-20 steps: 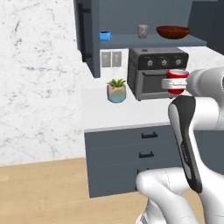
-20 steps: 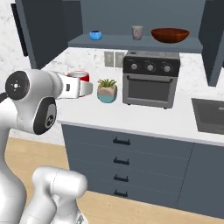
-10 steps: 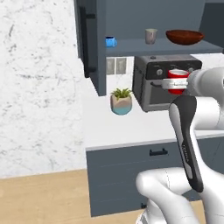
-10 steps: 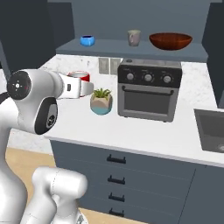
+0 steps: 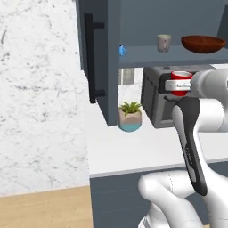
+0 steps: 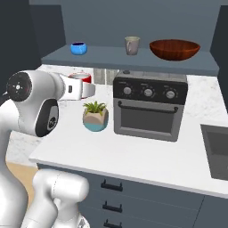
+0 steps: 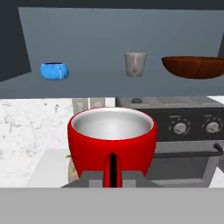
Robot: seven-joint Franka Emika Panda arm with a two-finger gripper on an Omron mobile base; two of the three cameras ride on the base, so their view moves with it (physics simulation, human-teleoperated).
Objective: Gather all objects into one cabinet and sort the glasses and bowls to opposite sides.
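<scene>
Red cup [image 7: 112, 142] sits clamped in your gripper [image 7: 113, 177], jaws tight on its handle side, upright, white inside showing empty. You carry it above the white counter [image 6: 147, 158], just below shelf height, in front of the open slate-blue cabinet [image 5: 100, 62].

Compared with a second ago, the whole scene has grown and shifted in both base views: that's the base driving in toward the cabinet, not the objects moving. The cup holds the same spot against the arm, so the grip hasn't slipped.

Past the cup come the potted plant [image 6: 95, 116] and the dark toaster oven [image 6: 149, 107] on the counter, plant just left of the oven. Above them, the cabinet shelf [image 6: 111, 60] holds a small blue mug [image 6: 79, 48] at left, the beige-grey mug [image 6: 131, 45] in the middle and the wide reddish-brown bowl [image 6: 174, 48] at right.

My read: you're now close enough to lift and set the cup down. Put it beside the mug, away from the brown bowl. The blue mug at left fits the sorting. Watch the shelf's front edge on the way up.
</scene>
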